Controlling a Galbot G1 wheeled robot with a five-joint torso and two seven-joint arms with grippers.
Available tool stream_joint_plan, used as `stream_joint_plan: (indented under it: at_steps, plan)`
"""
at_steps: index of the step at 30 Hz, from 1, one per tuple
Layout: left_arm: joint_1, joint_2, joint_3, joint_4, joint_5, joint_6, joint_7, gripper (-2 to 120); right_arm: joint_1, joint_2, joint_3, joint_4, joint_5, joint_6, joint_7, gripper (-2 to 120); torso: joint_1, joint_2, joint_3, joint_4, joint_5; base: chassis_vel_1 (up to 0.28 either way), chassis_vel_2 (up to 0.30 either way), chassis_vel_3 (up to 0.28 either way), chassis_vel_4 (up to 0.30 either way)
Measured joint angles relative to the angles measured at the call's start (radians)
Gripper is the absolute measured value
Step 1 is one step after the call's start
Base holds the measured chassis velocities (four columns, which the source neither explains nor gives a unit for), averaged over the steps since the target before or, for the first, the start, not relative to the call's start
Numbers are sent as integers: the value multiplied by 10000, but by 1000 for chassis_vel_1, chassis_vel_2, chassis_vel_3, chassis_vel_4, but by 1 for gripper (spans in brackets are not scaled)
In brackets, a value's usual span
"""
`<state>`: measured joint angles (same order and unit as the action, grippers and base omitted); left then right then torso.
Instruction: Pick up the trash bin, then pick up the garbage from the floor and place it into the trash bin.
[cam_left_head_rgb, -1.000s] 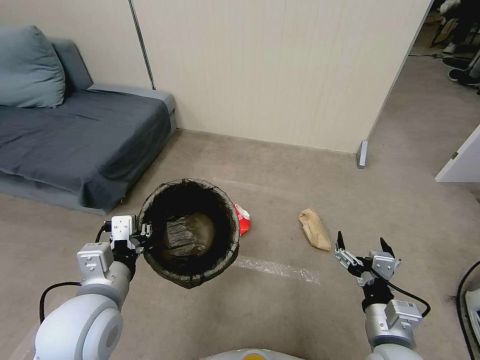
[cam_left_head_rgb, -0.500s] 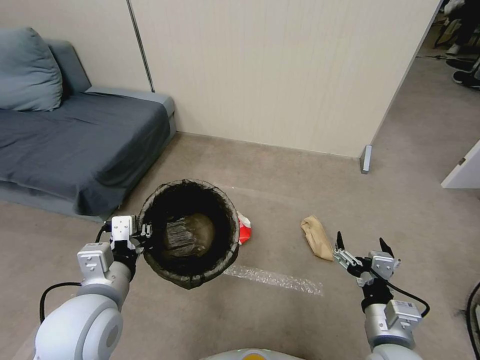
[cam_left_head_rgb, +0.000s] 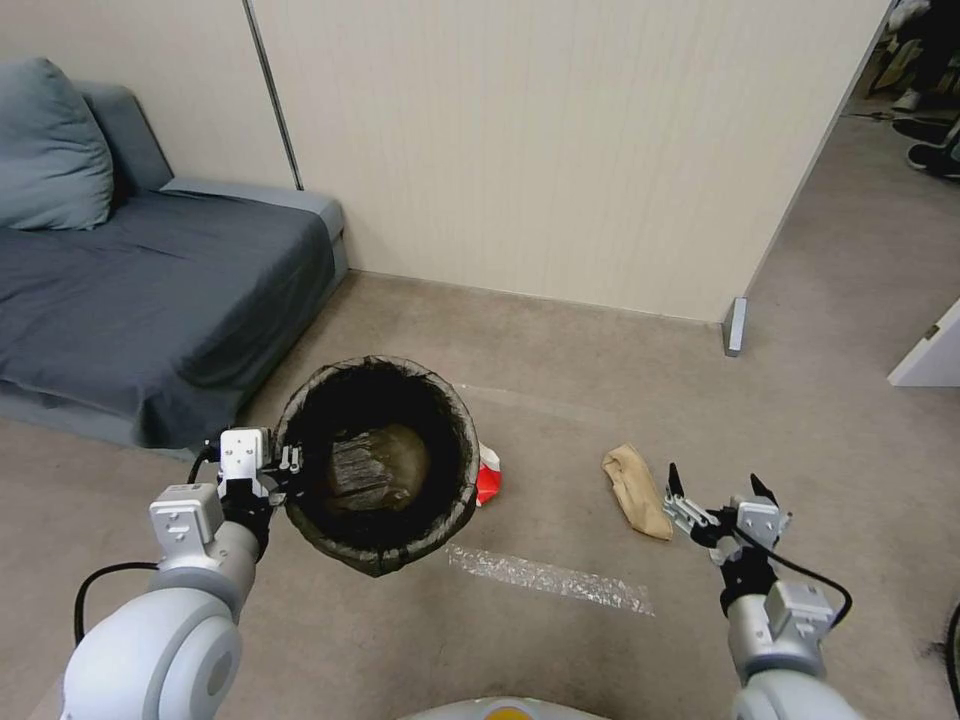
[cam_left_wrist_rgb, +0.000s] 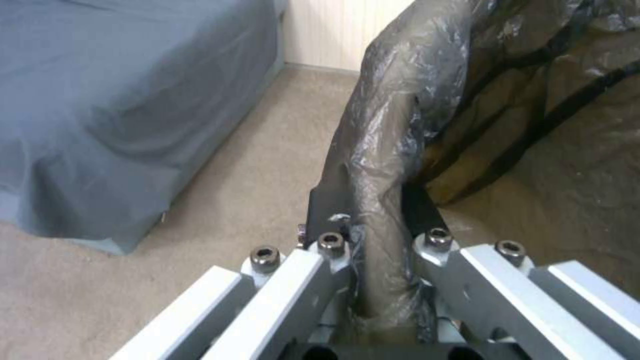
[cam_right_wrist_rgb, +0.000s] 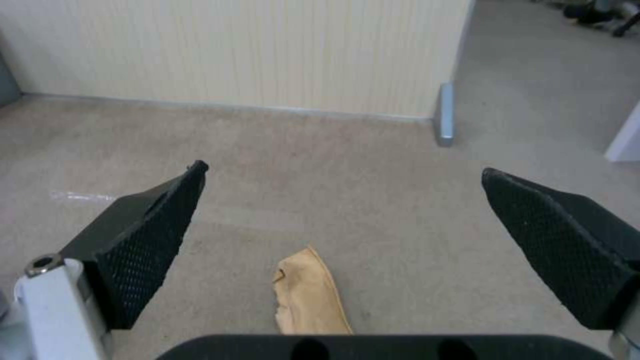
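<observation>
in the head view my left end effector (cam_left_head_rgb: 290, 467) is closed on the rim of the trash bin (cam_left_head_rgb: 378, 462), at the bin's left side, and the bin hangs above the floor (cam_left_head_rgb: 560, 400) in front of me. the dark bag (cam_left_head_rgb: 330, 542) is folded over the rim, and inside the bin i see a dark crumpled lump and a brownish one. a red-and-white carton (cam_left_head_rgb: 488, 473) lies on the floor just beside the bin's right edge, partly hidden by it. a crumpled brown paper bag (cam_left_head_rgb: 634, 489) lies further to the right. my right end effector (cam_left_head_rgb: 714, 489) is still high above the floor, short of this paper bag, with the fingers spread wide and nothing between them. a strip of clear tape (cam_left_head_rgb: 550, 580) is on the floor between the bin and my body. a grey sofa (cam_left_head_rgb: 150, 290) stands to the left, against the wall.

in the left wrist view the two fingers (cam_left_wrist_rgb: 332, 205) of my left end effector (cam_left_wrist_rgb: 377, 210) pinch the bag-covered rim of the trash bin (cam_left_wrist_rgb: 387, 150), one finger outside and one inside. the sofa (cam_left_wrist_rgb: 120, 100) is beside it.

in the right wrist view the pads (cam_right_wrist_rgb: 150, 245) of my right end effector (cam_right_wrist_rgb: 343, 212) stand wide apart. the brown paper bag (cam_right_wrist_rgb: 310, 295) lies on the floor (cam_right_wrist_rgb: 333, 165) between them, well below and ahead of the camera, not touched.
</observation>
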<state>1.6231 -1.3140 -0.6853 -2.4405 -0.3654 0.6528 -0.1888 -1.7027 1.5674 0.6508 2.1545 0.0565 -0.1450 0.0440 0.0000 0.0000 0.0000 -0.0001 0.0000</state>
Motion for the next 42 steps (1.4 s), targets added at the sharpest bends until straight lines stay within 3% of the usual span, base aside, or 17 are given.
stream_joint_plan:
  at_steps: [4, 6, 14, 18, 26, 42]
  plan:
    - [12, 97, -38, -63, -41, 31, -22, 3, 904, -645, 12, -539, 614, -676, -5, 100, 0, 0, 0, 2, -1, 0, 0, 0, 0]
    - [-18, 286, 3, -69, -165, 69, -27, 3, 2279, -1583, 20, -1872, 1830, -1743, 114, 100, 0, 0, 1, 0, 1, 0, 0, 0, 0]
    - [-1, 308, -18, 57, -189, 60, -30, 3, 3325, -2255, -12, -3361, 3027, -2488, 64, 100, 0, 0, 1, -2, -2, 0, 0, 0, 0]
    - [87, 280, -106, 67, -220, 47, -31, 3, 4131, -2571, -308, -4775, 3623, -2818, -246, 100, 0, 0, 1, 2, 0, 0, 0, 0, 0]
    - [89, 343, -161, 45, -287, 47, -74, 3, 5462, -2762, -835, -6848, 3954, -3027, -313, 100, 0, 0, 1, 2, 1, 0, 0, 0, 0]
    - [111, 323, -191, 19, -249, 57, -94, 3, 6249, -2355, -1387, -8600, 3171, -2716, -262, 100, 1, 0, 0, 1, -1, 0, 0, 0, 0]
